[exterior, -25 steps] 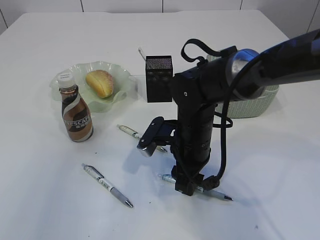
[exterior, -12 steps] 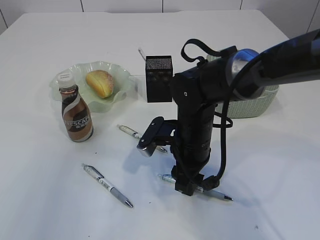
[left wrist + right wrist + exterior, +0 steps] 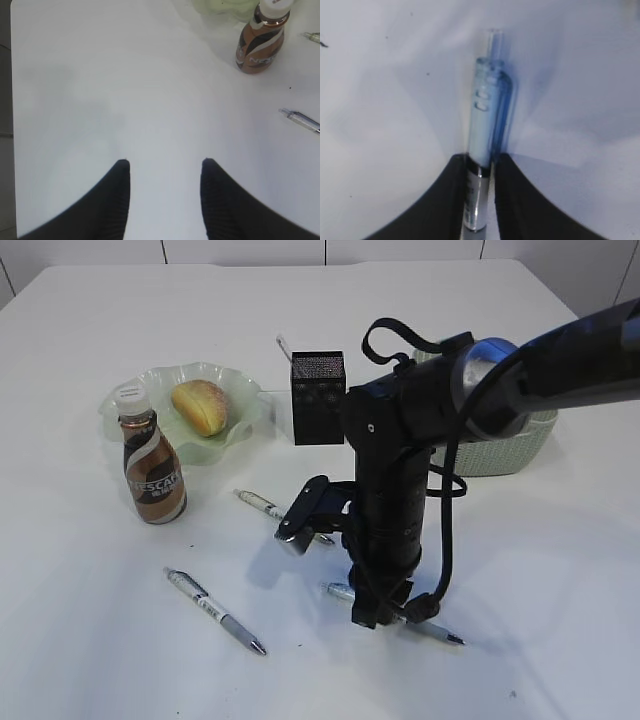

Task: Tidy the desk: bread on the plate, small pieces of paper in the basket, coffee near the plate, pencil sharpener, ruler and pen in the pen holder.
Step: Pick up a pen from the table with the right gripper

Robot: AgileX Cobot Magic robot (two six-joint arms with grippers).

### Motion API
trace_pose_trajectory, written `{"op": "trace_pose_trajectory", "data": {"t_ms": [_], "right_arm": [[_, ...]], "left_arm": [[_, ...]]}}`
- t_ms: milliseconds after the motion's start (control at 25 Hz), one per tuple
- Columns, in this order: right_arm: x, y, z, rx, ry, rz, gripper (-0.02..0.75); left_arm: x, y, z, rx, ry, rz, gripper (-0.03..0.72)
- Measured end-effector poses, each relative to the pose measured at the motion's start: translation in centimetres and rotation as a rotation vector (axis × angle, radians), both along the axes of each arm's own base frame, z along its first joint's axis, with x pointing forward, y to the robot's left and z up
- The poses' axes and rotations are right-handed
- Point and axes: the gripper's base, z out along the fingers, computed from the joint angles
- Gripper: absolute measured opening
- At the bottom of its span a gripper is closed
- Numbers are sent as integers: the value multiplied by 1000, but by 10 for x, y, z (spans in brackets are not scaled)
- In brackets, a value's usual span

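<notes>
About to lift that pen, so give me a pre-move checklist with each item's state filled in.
1. Right gripper fingers against both sides of the pen: ok.
2. Pen off the desk: not ok; it lies flat.
3. Pen holder upright: ok.
4. Room inside the holder: cannot tell.
5. Left gripper open and empty over bare desk: ok.
6. Coffee bottle standing apart from the right arm: ok.

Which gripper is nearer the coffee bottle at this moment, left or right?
Right. The left gripper hangs open over bare desk with the coffee bottle ahead to its right. The right gripper is nearer, closed on a pen.
</notes>
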Motion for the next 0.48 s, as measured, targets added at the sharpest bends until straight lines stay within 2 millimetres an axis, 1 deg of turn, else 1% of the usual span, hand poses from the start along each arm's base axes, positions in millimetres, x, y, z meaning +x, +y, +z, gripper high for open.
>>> {"op": "trace_pose_trajectory", "data": {"t_ms": [40,80,160,480], "right_arm": [[0,0,0,0,0,0,249],[-1,0,0,3,10,-5,179],[-2,1,0,9,21,-13,131],[-2,1,0,7,25,-66,113]], "left_arm": [[0,0,0,0,0,0,323],[0,0,0,0,0,0,323],[0,0,0,0,0,0,323],[0,0,0,0,0,0,323]]}}
